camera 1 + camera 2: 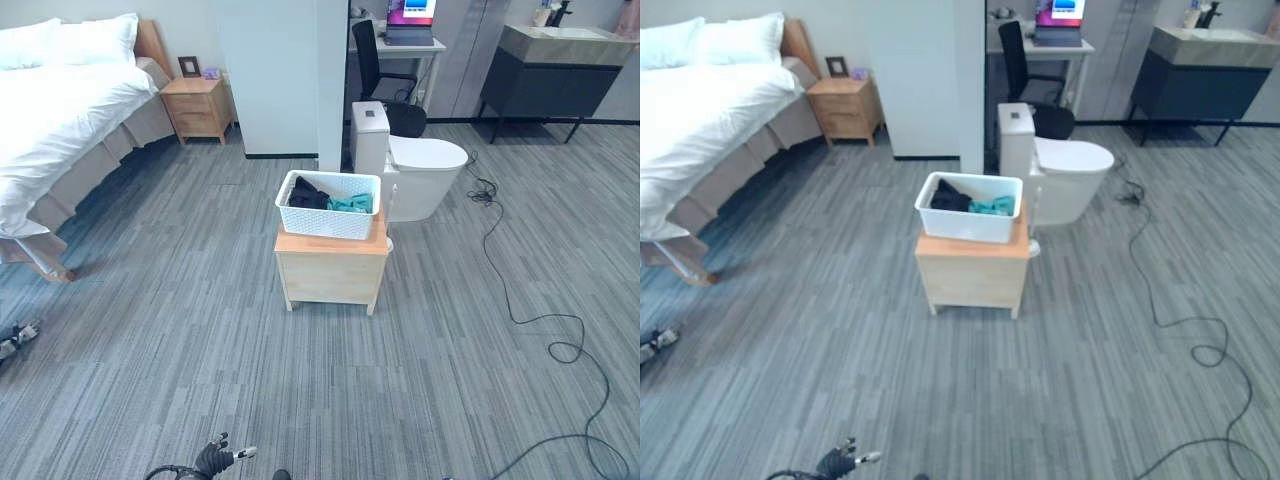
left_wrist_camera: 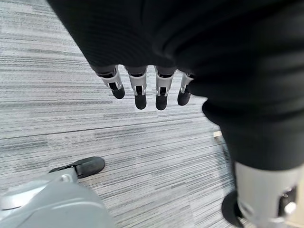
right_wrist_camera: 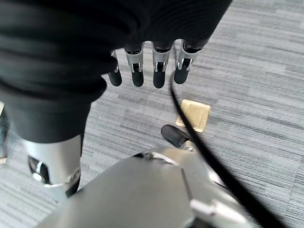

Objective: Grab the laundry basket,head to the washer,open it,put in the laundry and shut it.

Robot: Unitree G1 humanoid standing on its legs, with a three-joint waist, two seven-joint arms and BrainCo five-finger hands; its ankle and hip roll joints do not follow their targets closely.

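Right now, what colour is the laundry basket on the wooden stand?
White, with a perforated wall; the laundry basket shows best in the left eye view.

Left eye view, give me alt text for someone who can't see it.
A white laundry basket holding dark and teal clothes sits on a small wooden cabinet on grey floor. A white toilet stands behind, a bed far left.

Head stereo downward; wrist cameras floorward.

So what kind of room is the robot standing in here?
Probably a mock-up home or studio flat: a bed with a nightstand, a toilet in the open, and a desk behind. A laundry basket sits on a small wooden cabinet.
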